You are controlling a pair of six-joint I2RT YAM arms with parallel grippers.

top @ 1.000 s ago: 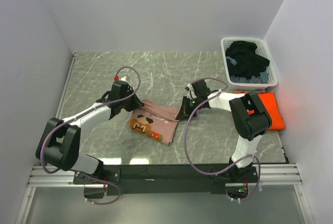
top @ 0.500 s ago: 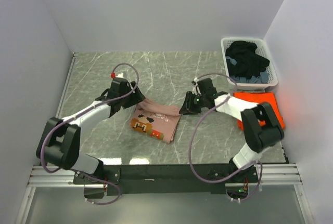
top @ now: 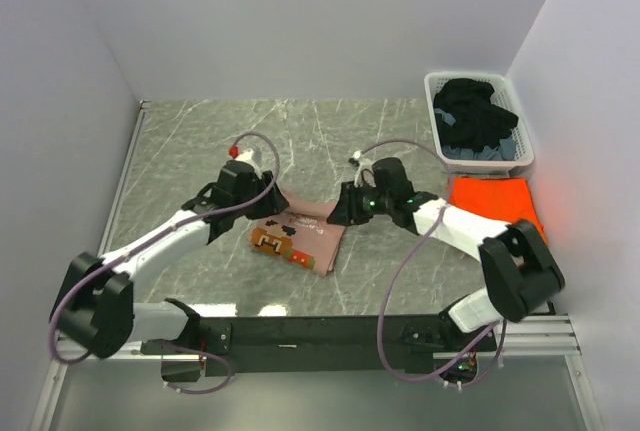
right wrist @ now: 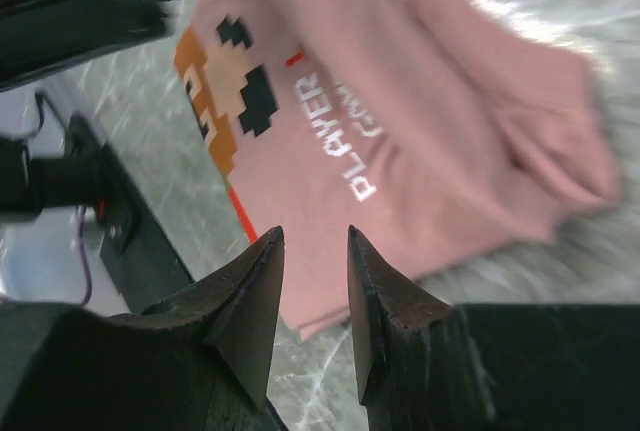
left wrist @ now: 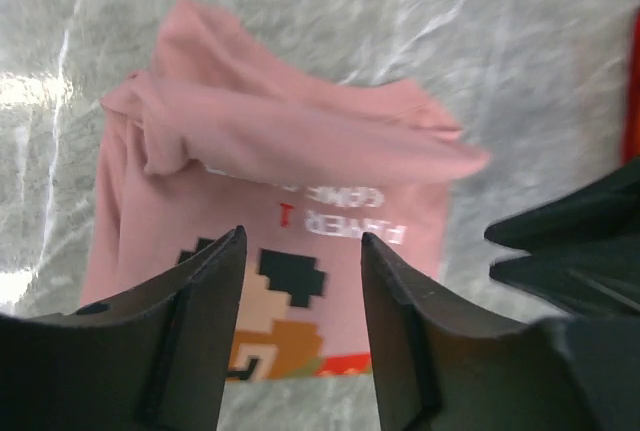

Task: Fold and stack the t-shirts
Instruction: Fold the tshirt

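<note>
Both arms have swung round since a second ago: our right arm's elbow now sits low on the right, uncovering the orange tee (top: pixel 495 201), and our left arm reaches out lower over the table (top: pixel 200 131). Our left gripper (top: pixel 264 203) is at the far left corner of the pink tee (top: pixel 300 236), its jaws parted and holding nothing. Our right gripper (top: pixel 340 213) is at the far right corner, its jaws narrowly apart and also released. We see the pink tee lying folded near the middle of the table, pixel graphic and white lettering up, with a loose fold bunched along its far edge. The orange tee lies flat on the right, well apart from it, just in front of the white basket (top: pixel 432 86) of dark clothes.
</note>
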